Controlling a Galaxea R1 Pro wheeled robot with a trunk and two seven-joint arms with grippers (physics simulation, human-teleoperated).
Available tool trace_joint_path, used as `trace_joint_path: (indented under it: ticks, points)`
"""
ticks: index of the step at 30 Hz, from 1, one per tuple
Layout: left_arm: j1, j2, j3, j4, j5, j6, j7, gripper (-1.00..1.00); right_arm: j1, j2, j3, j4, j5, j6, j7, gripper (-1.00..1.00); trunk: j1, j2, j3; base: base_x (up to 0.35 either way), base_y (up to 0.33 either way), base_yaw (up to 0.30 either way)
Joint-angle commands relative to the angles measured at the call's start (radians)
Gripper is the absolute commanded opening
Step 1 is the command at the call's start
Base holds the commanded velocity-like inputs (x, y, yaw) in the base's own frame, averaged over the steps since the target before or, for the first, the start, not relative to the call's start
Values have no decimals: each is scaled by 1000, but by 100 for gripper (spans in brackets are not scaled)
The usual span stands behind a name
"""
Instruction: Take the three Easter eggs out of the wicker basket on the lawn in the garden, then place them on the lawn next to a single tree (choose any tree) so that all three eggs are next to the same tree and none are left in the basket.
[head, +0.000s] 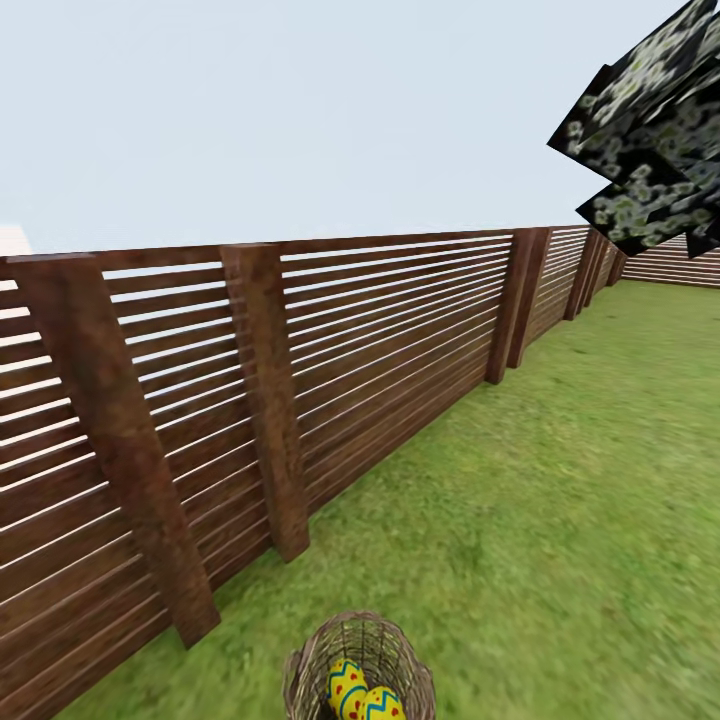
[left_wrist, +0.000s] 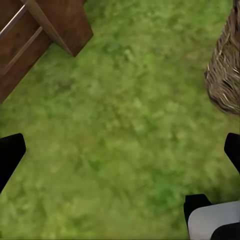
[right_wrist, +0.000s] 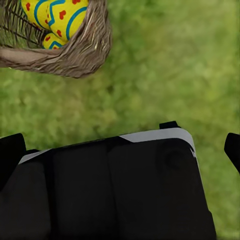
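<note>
The basket (head: 358, 668) is being shown at the bottom centre of the head frame, standing on the lawn (head: 560, 500) just beside the fence (head: 250, 400) that is running from lower left to upper right. Two eggs (head: 362, 695) are being seen inside it, lying against each other; whether a third lies beneath them cannot be told from that frame. Dark speckled foliage of a tree (head: 655, 130) is being shown at the upper right corner; its trunk is cut off.

In the right wrist frame, the basket rim (right_wrist: 75, 55) is being shown at the upper left with yellow eggs (right_wrist: 57, 17) inside, and the robot's dark base (right_wrist: 110, 190) is covering the lower half. The black fingertips of the right tool (right_wrist: 120, 150) are being seen at the two side edges, spread well apart with nothing between them. In the left wrist frame, the left tool (left_wrist: 120, 150) is likewise being held wide apart over bare grass, with the basket's side (left_wrist: 226, 75) at the right edge and a fence post (left_wrist: 65, 22) at the upper left.

The task is judged to be at its opening: no egg is being held and none lies by a tree. The next move is judged to call for one tool to be lowered into the basket and closed gently on an egg, clear of the rim.
</note>
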Motion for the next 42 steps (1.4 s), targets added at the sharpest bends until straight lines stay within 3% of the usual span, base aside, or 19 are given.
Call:
trace_joint_path:
  ticks: [1, 13, 16, 20, 23, 26, 30, 37, 42]
  points:
    - [0, 0, -1, 0, 8, 0, -5, 100, 0, 1, -2, -2, -9, 5, 2, 100, 0, -1, -1, 16, 14, 0]
    - [0, 0, -3, 1, 8, -1, 11, 100, -2, 1, -9, -61, -9, 18, -1, 100, 0, -1, -1, 99, 45, 0]
    - [0, 0, -4, 2, 8, -1, 13, 100, -6, 2, -10, -107, -9, 67, -3, 100, 0, -1, -1, 46, 17, 0]
    - [0, 0, -4, 2, 8, 0, 14, 100, -44, 3, -9, -193, -9, 213, -6, 100, 0, -1, -1, 16, 6, 0]
    - [0, 0, -4, 2, 8, 0, 13, 100, -72, 4, -9, -223, -9, 273, -8, 100, 0, -1, -1, 6, 2, 0]
    - [0, 0, -4, 2, 8, 0, 13, 100, -127, 4, -9, -238, -9, 338, -12, 100, 0, -1, -1, 3, 1, 0]
    - [0, 0, -4, 2, 8, 0, 13, 100, -241, 8, -9, -228, -16, 415, -79, 100, 0, -1, -1, 1, 0, 0]
    - [0, 1, -4, 2, 8, 1, 13, 100, -433, 17, -6, -112, -105, 452, -265, 100, 0, -1, -1, 0, 0, 0]
    - [0, 1, -3, 2, 8, 4, 13, 100, -537, 17, -5, -12, -124, 456, -326, 100, 0, -1, -1, 0, 0, 0]
